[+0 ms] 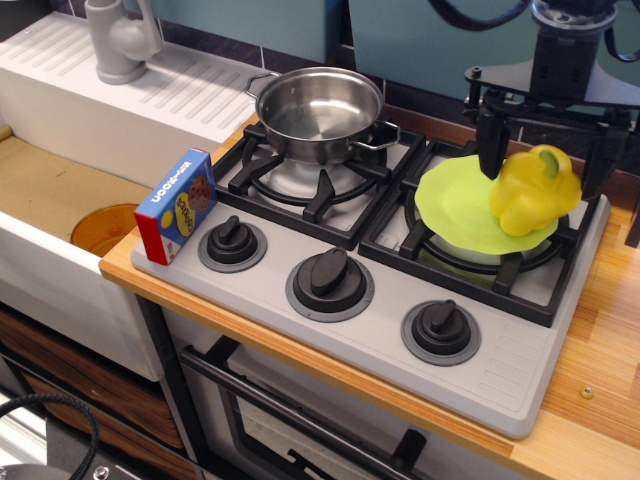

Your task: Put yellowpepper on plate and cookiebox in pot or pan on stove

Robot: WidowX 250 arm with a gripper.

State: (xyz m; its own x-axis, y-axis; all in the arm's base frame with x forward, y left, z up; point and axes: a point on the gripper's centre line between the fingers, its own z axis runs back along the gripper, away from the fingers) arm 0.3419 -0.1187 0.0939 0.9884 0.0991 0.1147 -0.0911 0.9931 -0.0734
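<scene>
The yellowpepper (533,192) lies tipped on its side on the right part of the lime-green plate (455,205), which rests on the right burner of the stove (520,370). My gripper (543,158) is just above the pepper, jaws spread wide on either side of it, not holding it. The blue cookiebox (177,205) stands upright at the stove's front left corner. The steel pot (318,110) sits empty on the back left burner.
Three dark knobs (330,280) line the stove's front. An orange-brown dish (100,228) lies in the sink to the left. A grey faucet (120,40) stands at the back left. Wooden counter (610,330) runs along the right.
</scene>
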